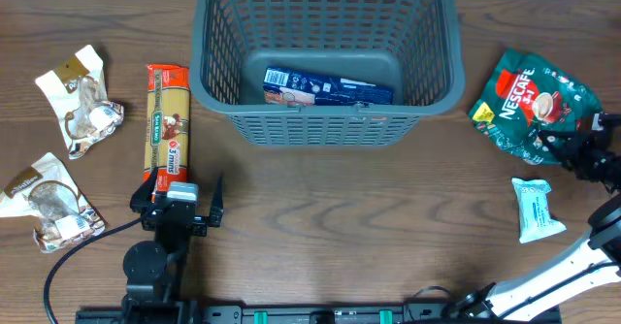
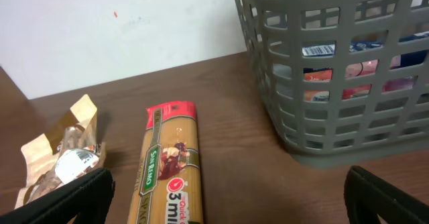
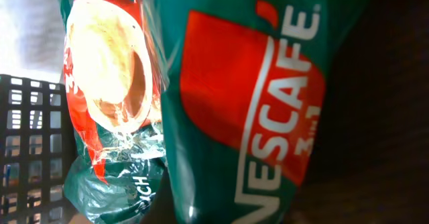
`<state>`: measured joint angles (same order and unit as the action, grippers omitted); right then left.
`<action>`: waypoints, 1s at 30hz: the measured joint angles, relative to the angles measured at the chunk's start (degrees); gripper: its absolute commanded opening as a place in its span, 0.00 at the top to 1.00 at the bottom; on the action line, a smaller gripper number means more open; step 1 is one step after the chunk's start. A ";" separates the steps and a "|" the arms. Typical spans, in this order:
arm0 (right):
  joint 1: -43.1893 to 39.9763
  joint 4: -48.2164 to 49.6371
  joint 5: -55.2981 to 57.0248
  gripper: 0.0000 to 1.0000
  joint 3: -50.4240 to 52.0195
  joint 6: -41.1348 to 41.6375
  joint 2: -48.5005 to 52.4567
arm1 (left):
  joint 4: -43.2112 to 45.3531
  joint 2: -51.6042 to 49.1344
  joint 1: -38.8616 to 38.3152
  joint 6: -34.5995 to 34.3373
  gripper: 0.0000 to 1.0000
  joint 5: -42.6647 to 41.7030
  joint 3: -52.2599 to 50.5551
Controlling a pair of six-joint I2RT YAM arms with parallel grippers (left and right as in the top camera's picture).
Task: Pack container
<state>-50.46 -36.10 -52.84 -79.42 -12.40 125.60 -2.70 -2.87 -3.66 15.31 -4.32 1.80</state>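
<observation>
The container (image 1: 325,122), a dark grey lattice basket, stands at the back centre with a blue packet (image 1: 328,88) lying on its floor. A green Nescafe bag (image 1: 529,101) lies to its right. My right gripper (image 1: 580,142) sits at that bag's lower right edge and is shut on it. The Nescafe bag (image 3: 255,96) fills the right wrist view and hides the fingers. My left gripper (image 1: 179,200) is open at the front left, just below a long spaghetti packet (image 1: 167,120). In the left wrist view the spaghetti packet (image 2: 167,163) lies between the wide-open fingers of the left gripper (image 2: 228,200), with the container (image 2: 335,83) to the right.
Two crumpled brown and white snack packets (image 1: 82,101) (image 1: 49,203) lie at the far left; one snack packet (image 2: 64,157) shows in the left wrist view. A small white tissue packet (image 1: 537,208) lies at the front right, below the Nescafe bag.
</observation>
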 measured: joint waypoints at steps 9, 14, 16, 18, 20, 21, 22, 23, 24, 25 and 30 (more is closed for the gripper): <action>4.52 -3.72 6.84 0.99 -0.61 0.07 -6.62 | 0.00 0.00 0.00 0.00 0.01 0.00 0.00; 7.98 -4.61 9.88 0.99 -2.01 1.68 -13.14 | 0.00 0.00 0.00 0.00 0.01 0.00 0.00; 8.79 -4.85 11.04 0.98 -2.75 2.64 -15.65 | 0.02 0.00 0.00 0.02 0.02 0.00 0.00; 9.05 -5.25 11.89 0.98 -3.61 3.41 -17.68 | 0.00 0.00 0.00 0.00 0.01 0.00 0.00; 9.11 -6.27 12.57 0.99 -4.81 4.13 -19.69 | 0.00 0.00 0.00 0.02 0.01 0.00 0.00; 9.18 -6.95 12.70 0.98 -5.49 4.37 -20.57 | 0.00 0.00 0.00 0.00 0.01 0.00 0.00; 9.31 -7.58 12.81 0.98 -6.05 4.48 -21.16 | 0.00 0.00 0.00 0.02 0.01 0.00 0.00; 9.57 -8.61 12.87 0.98 -6.91 4.63 -21.75 | 0.02 0.00 0.00 0.00 0.01 0.00 0.00; 9.92 -9.75 12.96 0.98 -7.93 4.72 -22.18 | 0.00 0.00 0.00 0.00 0.01 0.00 0.00; 10.27 -10.54 13.03 0.99 -8.68 4.72 -22.45 | 0.02 0.00 0.00 0.02 0.01 0.00 0.00; 13.14 -15.52 13.31 0.99 -13.66 4.68 -22.67 | 0.00 0.00 0.00 0.00 0.01 0.00 0.00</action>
<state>-37.32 -51.62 -39.53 -93.08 -7.73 102.94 -2.70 -2.87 -3.66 15.31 -4.32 1.80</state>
